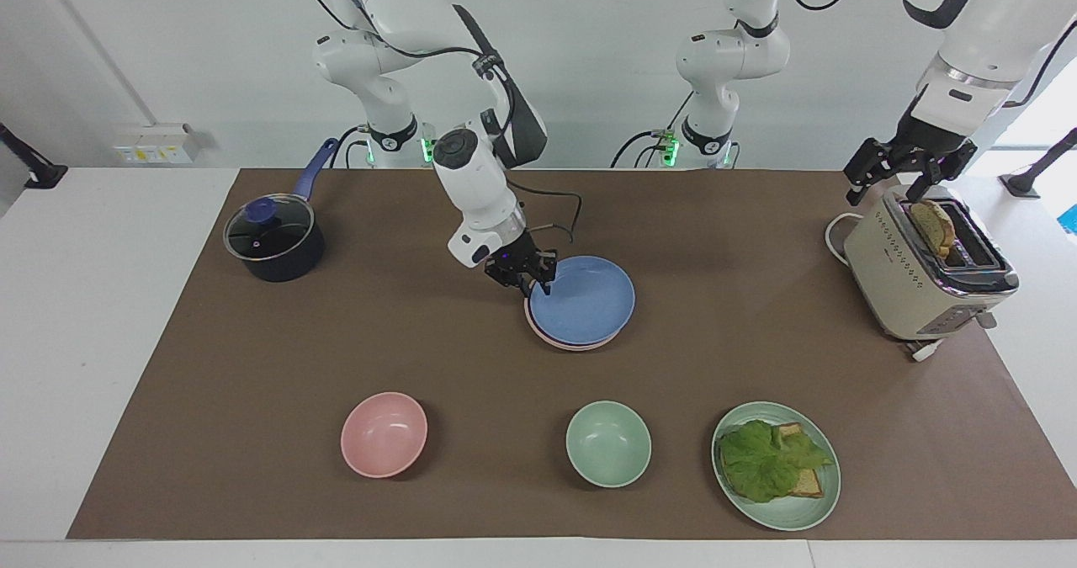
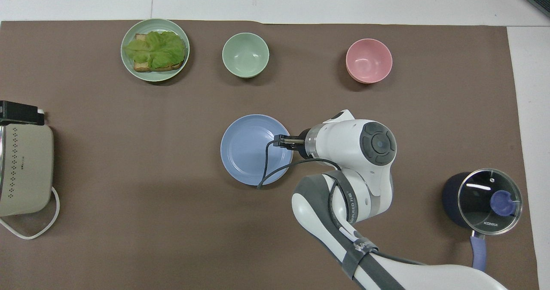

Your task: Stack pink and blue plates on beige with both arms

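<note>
The blue plate (image 1: 585,303) (image 2: 251,150) lies flat on top of a stack in the middle of the mat. Under its edge farthest from the robots a thin strip of the pink plate (image 1: 562,343) shows. The beige plate is hidden under them. My right gripper (image 1: 528,278) (image 2: 280,141) is open at the blue plate's rim, on the side toward the right arm's end, with nothing held. My left gripper (image 1: 907,172) hangs open over the toaster and waits.
A lidded dark pot (image 1: 273,240) stands at the right arm's end. A cream toaster (image 1: 925,278) holding a toast slice stands at the left arm's end. Farthest from the robots are a pink bowl (image 1: 384,433), a green bowl (image 1: 607,443) and a green plate with lettuce toast (image 1: 776,465).
</note>
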Tool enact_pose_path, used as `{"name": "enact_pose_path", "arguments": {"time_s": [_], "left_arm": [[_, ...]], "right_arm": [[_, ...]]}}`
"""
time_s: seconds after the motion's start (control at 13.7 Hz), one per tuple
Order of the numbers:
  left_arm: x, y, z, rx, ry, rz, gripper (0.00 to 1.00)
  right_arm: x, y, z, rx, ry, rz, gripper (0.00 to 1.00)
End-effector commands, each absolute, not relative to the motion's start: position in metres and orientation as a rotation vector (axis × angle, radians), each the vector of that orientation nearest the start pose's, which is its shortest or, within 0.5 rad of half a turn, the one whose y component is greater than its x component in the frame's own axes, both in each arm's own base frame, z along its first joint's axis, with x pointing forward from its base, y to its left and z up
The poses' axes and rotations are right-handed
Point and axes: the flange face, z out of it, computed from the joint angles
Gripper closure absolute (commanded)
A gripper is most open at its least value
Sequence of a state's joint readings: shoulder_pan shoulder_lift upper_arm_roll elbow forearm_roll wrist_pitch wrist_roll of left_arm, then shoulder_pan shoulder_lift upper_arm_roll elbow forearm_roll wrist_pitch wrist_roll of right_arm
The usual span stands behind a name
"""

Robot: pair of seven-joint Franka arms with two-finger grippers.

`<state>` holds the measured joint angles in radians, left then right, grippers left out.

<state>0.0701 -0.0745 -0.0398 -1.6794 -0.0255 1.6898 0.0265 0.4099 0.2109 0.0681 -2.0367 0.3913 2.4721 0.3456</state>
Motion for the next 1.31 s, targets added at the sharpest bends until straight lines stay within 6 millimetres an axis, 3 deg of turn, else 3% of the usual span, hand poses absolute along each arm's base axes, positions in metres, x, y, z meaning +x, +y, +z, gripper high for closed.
{"name": "enact_pose_path", "arguments": {"time_s": [0.0,0.29,0.51,0.73,1.02,1.24], "left_arm": [[0.54,0.015,0.626,-3.148,-0.028,-0.121,0.0],[0.54,0.015,0.626,-3.148,-0.028,-0.121,0.0],[0.54,0.014,0.626,-3.148,-0.026,-0.121,0.0],[0.54,0.014,0.626,-3.148,-0.026,-0.121,0.0],[0.54,0.014,0.626,-3.148,-0.026,-0.121,0.0],[0.54,0.014,0.626,-3.148,-0.026,-0.121,0.0]], "right_arm": [[0.543,0.226,0.415,-2.791,0.252,-0.112,0.0],[0.536,0.149,0.478,-2.942,0.245,-0.138,0.0],[0.529,0.085,0.537,-3.012,0.329,-0.118,0.0],[0.53,0.051,0.59,-3.089,0.371,-0.068,0.0],[0.537,0.016,0.627,-3.129,0.337,-0.099,0.0],[0.547,0.006,0.644,-3.14,0.298,-0.002,0.0]]}}
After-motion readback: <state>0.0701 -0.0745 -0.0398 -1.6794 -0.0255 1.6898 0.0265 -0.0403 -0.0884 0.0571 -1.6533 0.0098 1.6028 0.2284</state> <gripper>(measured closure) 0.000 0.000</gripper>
